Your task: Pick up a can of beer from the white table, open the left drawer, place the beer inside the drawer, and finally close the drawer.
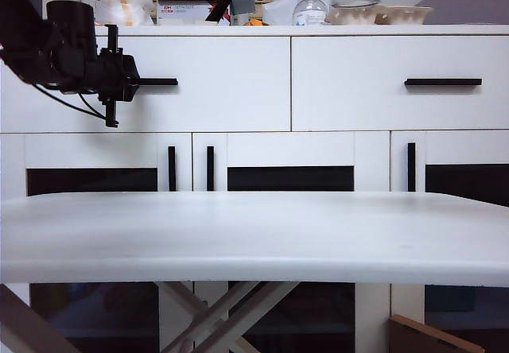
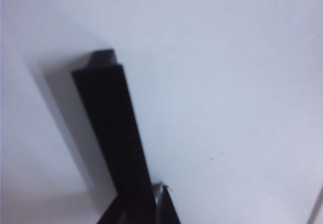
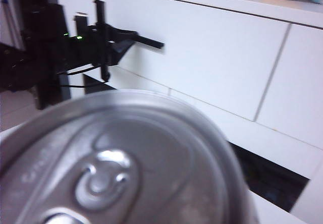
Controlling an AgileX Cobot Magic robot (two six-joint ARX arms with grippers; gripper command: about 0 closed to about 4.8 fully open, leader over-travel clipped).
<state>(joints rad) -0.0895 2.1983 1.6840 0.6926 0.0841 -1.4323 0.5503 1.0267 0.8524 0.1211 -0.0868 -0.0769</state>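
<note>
At the left drawer (image 1: 159, 83), left tool (image 1: 131, 83) grips its handle (image 1: 159, 82) — right tool holds the can of beer (image 3: 116, 168).

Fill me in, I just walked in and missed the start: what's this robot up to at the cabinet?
It is putting a can of beer away. The left claw is shut on the black handle of the left drawer, which looks closed. The can's top fills the right wrist view, so the right claw seems to hold it, off to the side. The white table is bare.
</note>
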